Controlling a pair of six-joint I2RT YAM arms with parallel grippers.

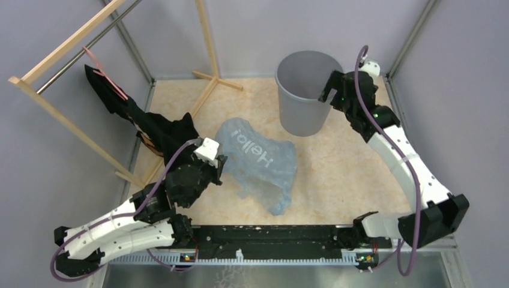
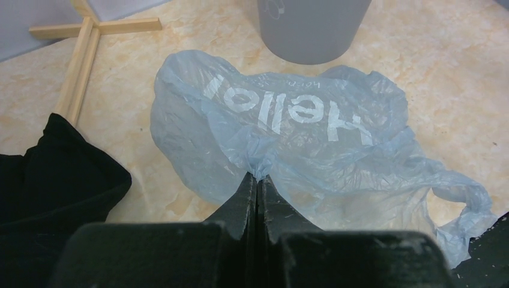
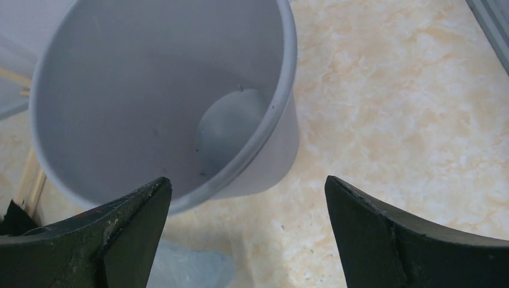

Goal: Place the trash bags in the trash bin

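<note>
Marbled beige tabletop, grey walls, wooden rack far left. The trash bin, smooth grey plastic, stands upright at the far side. Crinkly pale-blue trash bag lies mid-table, white "Hello" on it. Black cloth hangs off the rack, lower end hidden. Left gripper is pinched tight on a fold at the bag's left edge; right gripper is spread wide by the bin's rim, gripping nothing

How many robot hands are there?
2. The left hand is shut on the edge of the blue bag. The right hand hangs open at the rim of the grey bin.
</note>
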